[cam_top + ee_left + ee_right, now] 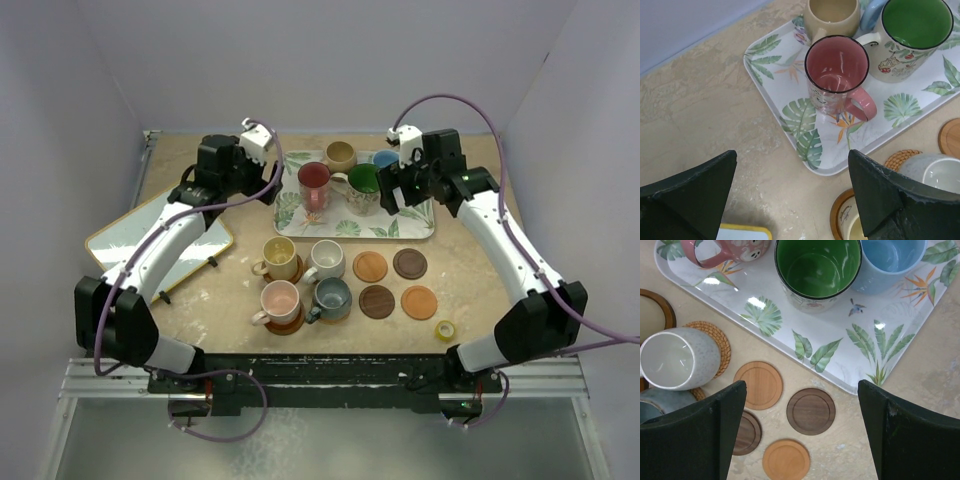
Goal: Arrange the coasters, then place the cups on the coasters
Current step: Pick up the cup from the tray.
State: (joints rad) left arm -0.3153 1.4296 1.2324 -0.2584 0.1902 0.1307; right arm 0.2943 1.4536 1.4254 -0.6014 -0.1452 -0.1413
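Four cups stand on the leaf-print tray (418, 230): a dark red one (314, 183), tan (340, 155), green (363, 187) and blue (385, 158). Yellow (279, 257), white (326, 259), pink (280, 301) and grey (331, 297) cups each sit on a coaster. To their right lie bare coasters, light (370, 266) (419, 302) and dark (410, 263) (377, 301). My left gripper (792, 190) hangs open over the table by the tray's near-left corner, short of the dark red cup (836, 70). Open too, my right gripper (802, 425) hovers above the tray's right part, near the green cup (817, 267).
A small yellow tape roll (444, 329) lies near the front right. A yellow-edged flat board (160, 240) rests at the left under my left arm. Walls close in the back and both sides.
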